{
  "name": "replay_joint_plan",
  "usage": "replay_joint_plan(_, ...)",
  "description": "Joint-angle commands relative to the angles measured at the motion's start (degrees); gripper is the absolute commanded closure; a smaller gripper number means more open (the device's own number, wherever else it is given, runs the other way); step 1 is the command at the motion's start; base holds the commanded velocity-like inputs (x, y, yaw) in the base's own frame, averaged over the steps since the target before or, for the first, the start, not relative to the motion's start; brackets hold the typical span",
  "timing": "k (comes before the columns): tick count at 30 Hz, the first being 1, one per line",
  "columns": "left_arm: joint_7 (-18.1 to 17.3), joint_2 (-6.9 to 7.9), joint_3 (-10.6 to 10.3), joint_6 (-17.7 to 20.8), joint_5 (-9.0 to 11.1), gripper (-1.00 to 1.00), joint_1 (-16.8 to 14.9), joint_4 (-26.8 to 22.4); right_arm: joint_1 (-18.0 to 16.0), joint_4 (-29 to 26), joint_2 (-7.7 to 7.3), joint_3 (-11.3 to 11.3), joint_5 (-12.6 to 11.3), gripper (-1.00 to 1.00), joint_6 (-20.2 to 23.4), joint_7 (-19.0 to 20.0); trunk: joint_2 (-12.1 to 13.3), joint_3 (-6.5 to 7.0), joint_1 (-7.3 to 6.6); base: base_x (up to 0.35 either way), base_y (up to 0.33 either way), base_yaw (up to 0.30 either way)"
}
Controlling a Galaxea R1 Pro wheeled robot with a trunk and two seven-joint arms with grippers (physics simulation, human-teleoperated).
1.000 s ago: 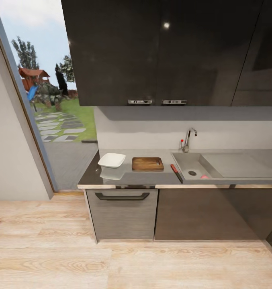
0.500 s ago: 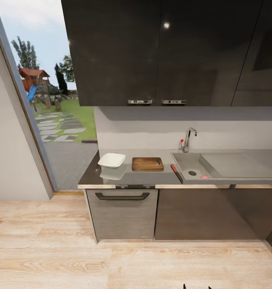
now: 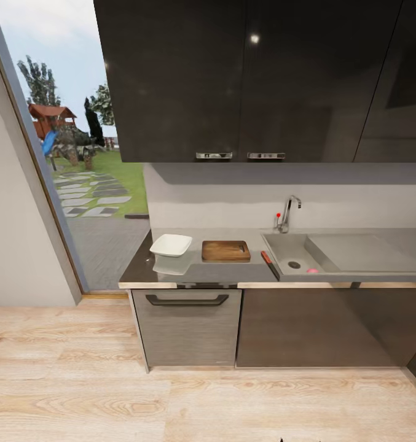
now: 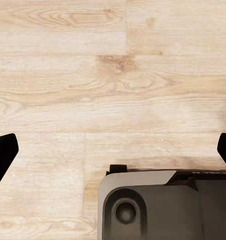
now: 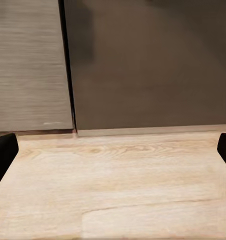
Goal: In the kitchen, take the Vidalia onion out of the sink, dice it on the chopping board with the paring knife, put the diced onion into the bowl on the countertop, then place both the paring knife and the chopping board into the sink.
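While the paring knife (image 3: pixel 268 260) is lying on the countertop (image 3: pixel 195 270) against the sink's (image 3: pixel 349 261) near-left rim, its red handle is pointing toward the wall and its blade toward the front edge. Beside the drain, the Vidalia onion (image 3: pixel 312 270) is sitting in the basin. Lengthwise along the counter, the chopping board (image 3: pixel 225 250) is resting beside the bowl (image 3: pixel 171 245). Both the left gripper (image 4: pixel 113 150) and the right gripper (image 5: pixel 113 150) are hanging over wooden floor (image 3: pixel 171 399) with fingers spread wide.
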Motion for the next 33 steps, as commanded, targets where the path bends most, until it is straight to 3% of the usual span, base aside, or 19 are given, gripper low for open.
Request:
replay_joint_plan(1, 0.02, 0.00, 0.04, -0.09, 0.05, -1.00, 0.00, -0.07, -0.05, -0.39, 0.08, -0.33, 0.62, -1.00, 0.00, -0.32, -0.12, -0.12, 0.04, 0.000, 0.000, 0.000)
replay_joint_plan(4, 0.02, 0.00, 0.04, -0.09, 0.06, -1.00, 0.00, -0.07, -0.09, -1.54, 0.09, -0.36, 0.62, -1.00, 0.35, -0.43, -0.12, -0.12, 0.04, 0.000, 0.000, 0.000)
replay_joint_plan(7, 0.02, 0.00, 0.04, -0.09, 0.06, -1.00, 0.00, -0.07, -0.13, -5.56, 0.35, -0.22, 0.63, -1.00, 3.90, -0.20, -0.12, -0.12, 0.04, 0.000, 0.000, 0.000)
replay_joint_plan(9, 0.02, 0.00, 0.04, -0.09, 0.06, -1.00, 0.00, -0.07, -0.13, -8.57, 1.16, 0.28, 0.63, -1.00, 3.99, -0.12, -0.12, -0.12, 0.04, 0.000, 0.000, 0.000)
replay_joint_plan(12, 0.02, 0.00, 0.04, -0.09, 0.07, -1.00, 0.00, -0.07, -0.10, -12.38, 3.61, 0.94, 0.84, -1.00, -2.55, -0.34, -0.12, -0.12, 0.04, 0.000, 0.000, 0.000)
replay_joint_plan(17, 0.02, 0.00, 0.04, -0.09, 0.06, -1.00, 0.00, -0.07, 0.24, -13.55, 5.97, 1.09, 2.38, -1.00, -11.74, -0.50, -0.12, -0.12, 0.04, 0.000, 0.000, 0.000)
replay_joint_plan(21, 0.02, 0.02, 0.04, -0.09, 0.09, -1.00, 0.00, -0.07, 1.87, -15.61, 5.97, 1.11, 4.21, -1.00, -14.95, -0.57, -0.12, -0.12, 0.04, 0.000, 0.000, 0.000)
replay_joint_plan(24, 0.02, 0.06, 0.04, -0.09, 0.11, -1.00, 0.00, -0.07, 5.61, -19.95, 5.97, 1.12, 4.68, -1.00, -16.63, -0.58, -0.12, -0.12, 0.04, 0.000, 0.000, 0.000)
replay_joint_plan(28, 0.02, 0.05, 0.04, -0.09, 0.11, -1.00, 0.00, -0.07, 10.23, -24.85, 5.97, 1.12, 4.93, -1.00, -17.25, -0.53, -0.12, -0.12, 0.04, 0.000, 0.000, 0.000)
replay_joint_plan(33, 0.02, 0.04, 0.04, -0.09, 0.09, -1.00, 0.00, -0.07, 12.18, -25.49, 5.97, 1.02, 5.02, -1.00, -15.64, -0.46, -0.12, -0.12, 0.04, 0.000, 0.000, 0.000)
